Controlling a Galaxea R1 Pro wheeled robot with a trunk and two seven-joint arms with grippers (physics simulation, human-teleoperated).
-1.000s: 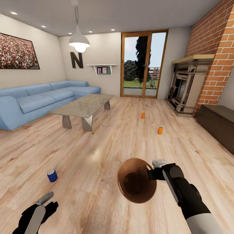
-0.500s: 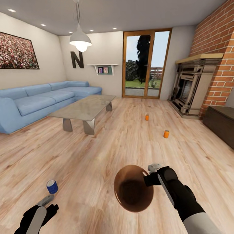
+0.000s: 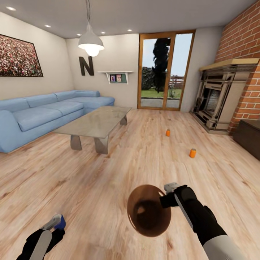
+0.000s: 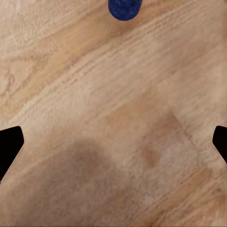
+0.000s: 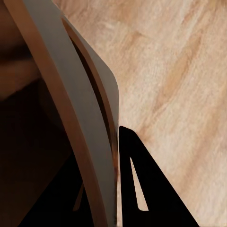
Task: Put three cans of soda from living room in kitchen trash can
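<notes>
Black-fingered, my right gripper is clamped on the rim of the round brown bin, carried above the wood floor. My left gripper hangs spread wide, the blue cylindrical soda can just beyond its tips. Two orange cans stand well ahead of the right gripper.

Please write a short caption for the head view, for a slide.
Robot in a living room: right gripper holds the trash can by its rim, left gripper near a blue can.
</notes>
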